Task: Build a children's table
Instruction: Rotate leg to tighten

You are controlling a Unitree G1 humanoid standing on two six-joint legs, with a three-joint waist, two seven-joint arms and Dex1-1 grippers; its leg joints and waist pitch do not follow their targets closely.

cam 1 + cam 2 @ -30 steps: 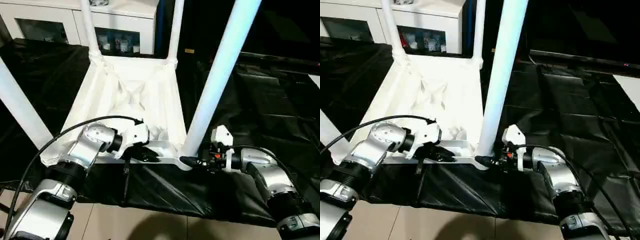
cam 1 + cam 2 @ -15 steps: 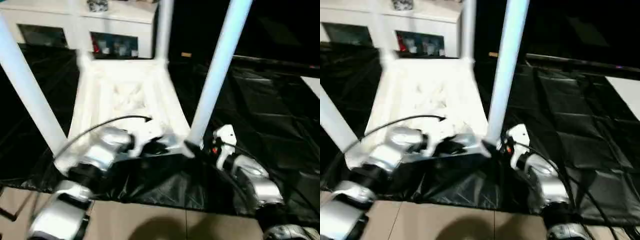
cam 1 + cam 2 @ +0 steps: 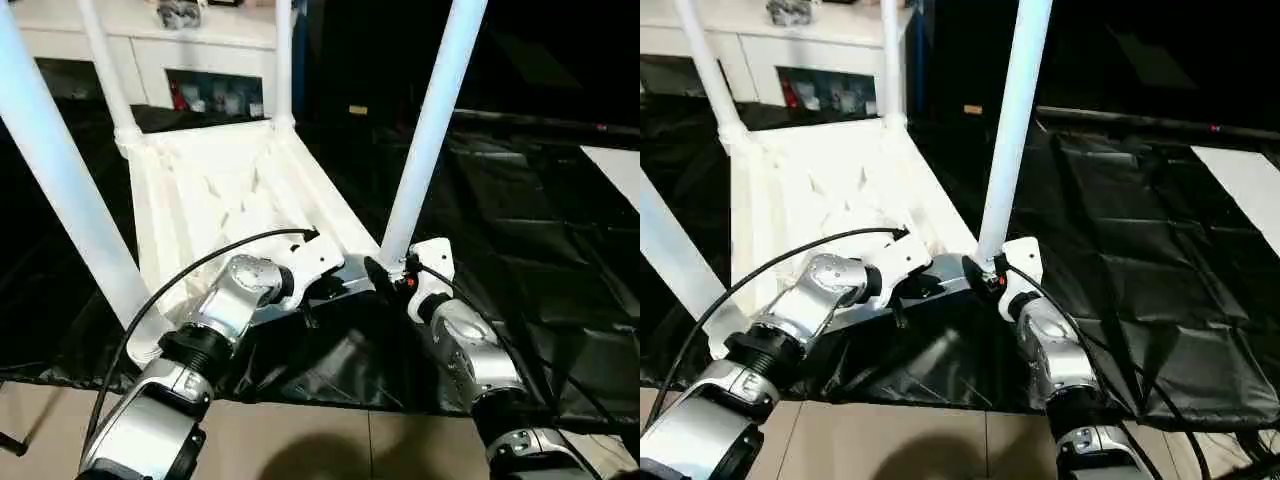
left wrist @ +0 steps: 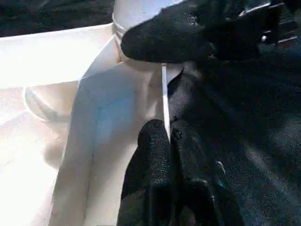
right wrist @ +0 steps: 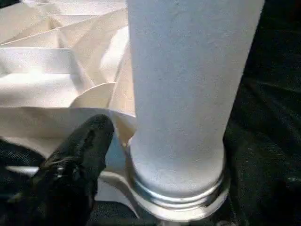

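With the table [image 3: 235, 190] lying upside down on the black sheet [image 3: 520, 250], all four legs stand in their corner sockets, pointing up. Left gripper [image 4: 169, 141] is pinched tight on the thin near rim of the top, one finger inside the rim, one outside, close to the near right corner. Right gripper [image 3: 385, 278] sits at the base of the near right leg [image 3: 432, 120], by its socket. One black finger [image 5: 77, 165] lies just beside the leg's collar; that pincer stands about half open; can't tell whether it touches the leg. A white cabinet [image 3: 200, 60] stands behind the far end of the table.
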